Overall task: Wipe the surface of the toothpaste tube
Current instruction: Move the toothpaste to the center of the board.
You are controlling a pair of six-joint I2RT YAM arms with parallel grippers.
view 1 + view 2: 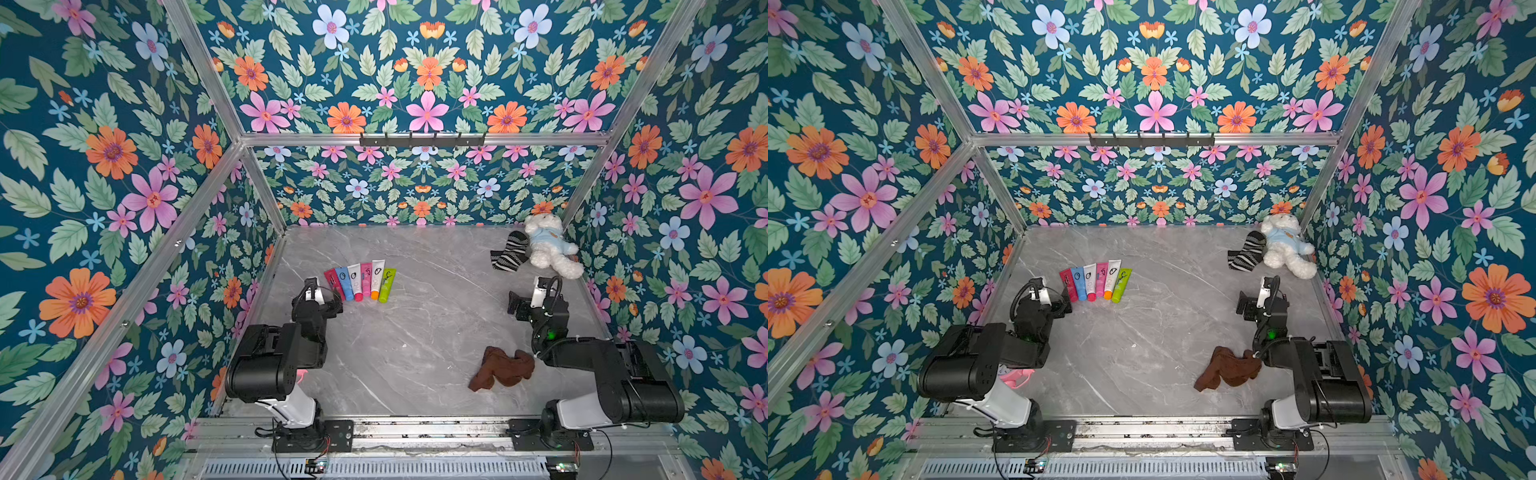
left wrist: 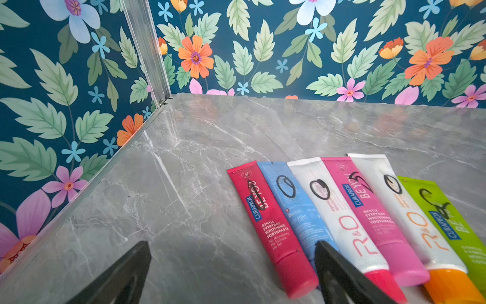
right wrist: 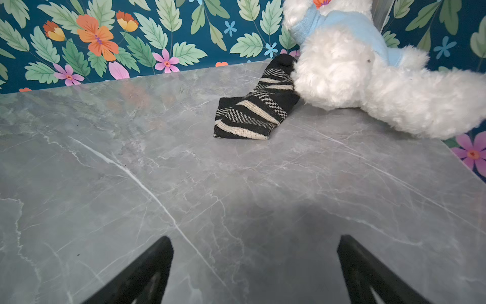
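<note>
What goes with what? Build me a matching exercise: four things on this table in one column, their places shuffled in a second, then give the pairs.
Things
1. brown cloth
2. striped sock
3. green tube
4. red tube

Places
a. end of the tube row nearest the left tool
b. far corner, lying against the plush toy
c. crumpled on the near side, beside the right arm
d. end of the tube row farthest from the left tool

Pairs: 1-c, 2-b, 3-d, 4-a
</note>
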